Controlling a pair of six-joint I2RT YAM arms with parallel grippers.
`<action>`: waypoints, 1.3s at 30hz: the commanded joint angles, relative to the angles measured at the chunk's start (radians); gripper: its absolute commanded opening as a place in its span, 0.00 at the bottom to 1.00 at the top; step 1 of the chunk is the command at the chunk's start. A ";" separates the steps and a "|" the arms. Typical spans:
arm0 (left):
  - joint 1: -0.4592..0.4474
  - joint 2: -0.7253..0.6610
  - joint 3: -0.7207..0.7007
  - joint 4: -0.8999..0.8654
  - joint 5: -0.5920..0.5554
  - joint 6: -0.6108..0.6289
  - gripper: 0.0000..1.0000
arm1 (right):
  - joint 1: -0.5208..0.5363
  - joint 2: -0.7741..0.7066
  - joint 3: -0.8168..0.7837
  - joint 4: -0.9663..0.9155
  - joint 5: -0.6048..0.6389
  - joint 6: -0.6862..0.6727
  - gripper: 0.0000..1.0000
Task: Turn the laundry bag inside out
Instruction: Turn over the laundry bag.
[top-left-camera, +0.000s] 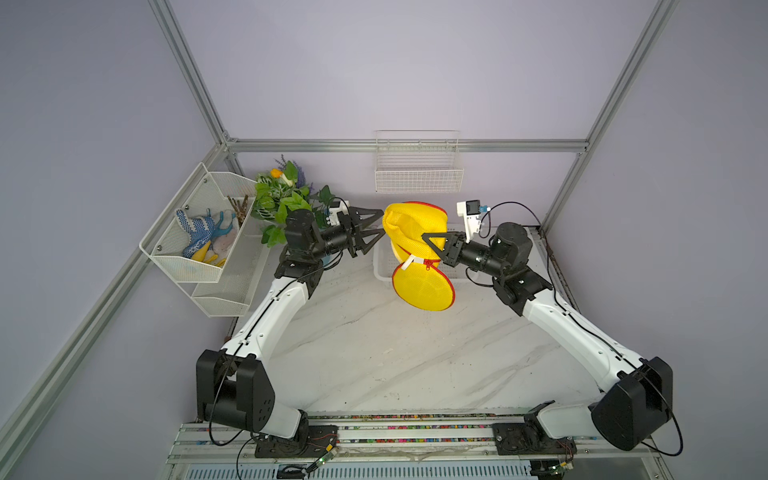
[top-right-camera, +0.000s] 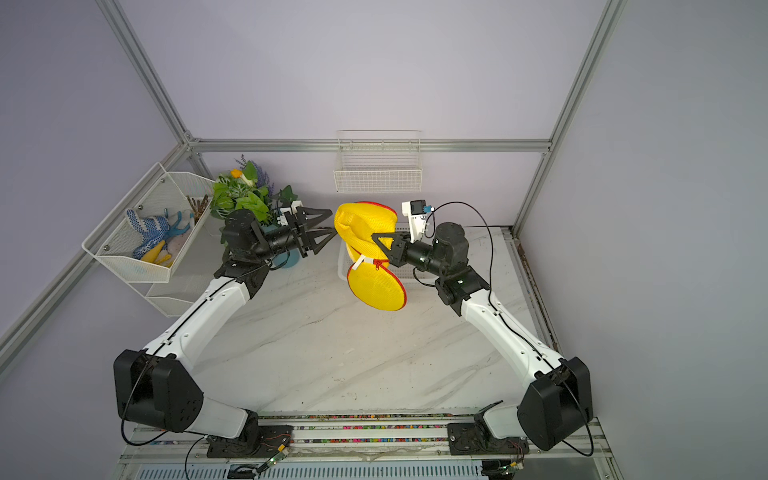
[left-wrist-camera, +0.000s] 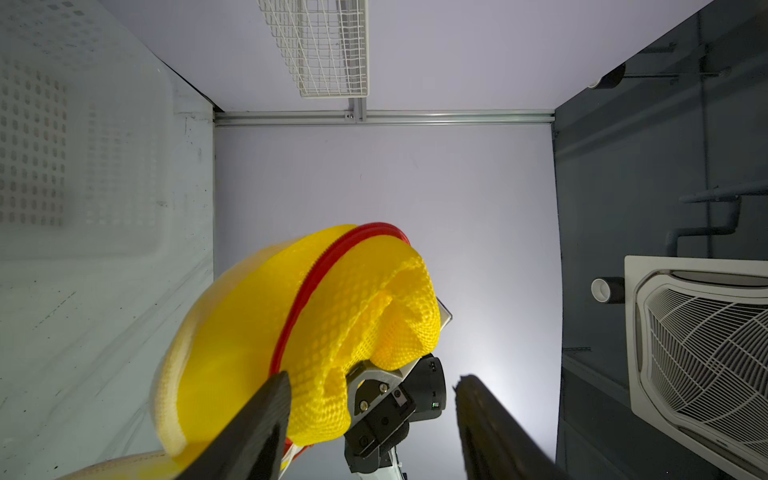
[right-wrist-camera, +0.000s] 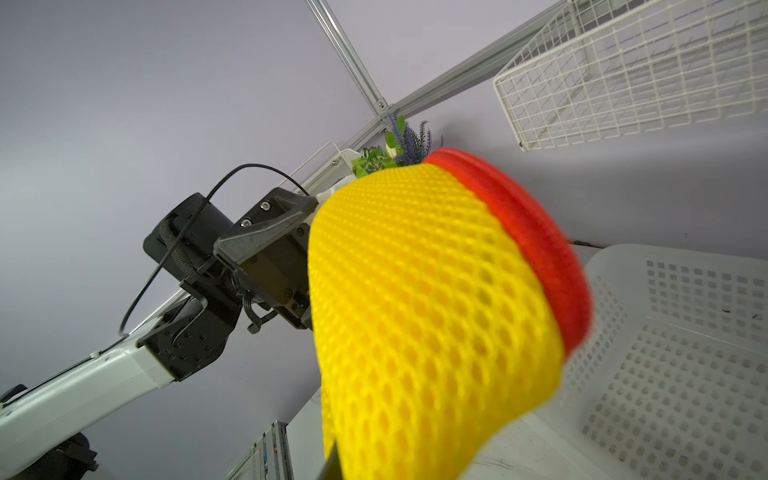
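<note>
right gripper (top-left-camera: 424, 237) is clamped shut on the yellow mesh of the laundry bag (top-left-camera: 409, 224), holding it in the air above the white basket (top-left-camera: 380, 266) at the 12 o'clock end of the table (top-left-camera: 374, 353). left gripper (top-left-camera: 383, 222) sits just beside the bag's 9 o'clock side, jaws spread wide and gripping nothing.

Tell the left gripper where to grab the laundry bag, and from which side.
Probably the mesh fold beside the red rim, on the upper bulge of the laundry bag. Come level from the robot's left: the open left gripper faces that side, and the right gripper is shut on the opposite side, holding the bag aloft.
</note>
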 joint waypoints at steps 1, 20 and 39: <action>-0.008 0.009 0.046 -0.077 0.034 0.091 0.67 | 0.008 -0.020 0.019 0.012 -0.033 0.020 0.00; -0.004 0.027 0.112 -0.425 0.038 0.369 0.08 | -0.033 0.104 0.035 0.676 -0.371 0.816 0.00; 0.049 0.084 0.264 -0.475 0.041 0.395 0.14 | 0.097 0.240 -0.044 1.248 -0.578 1.453 0.00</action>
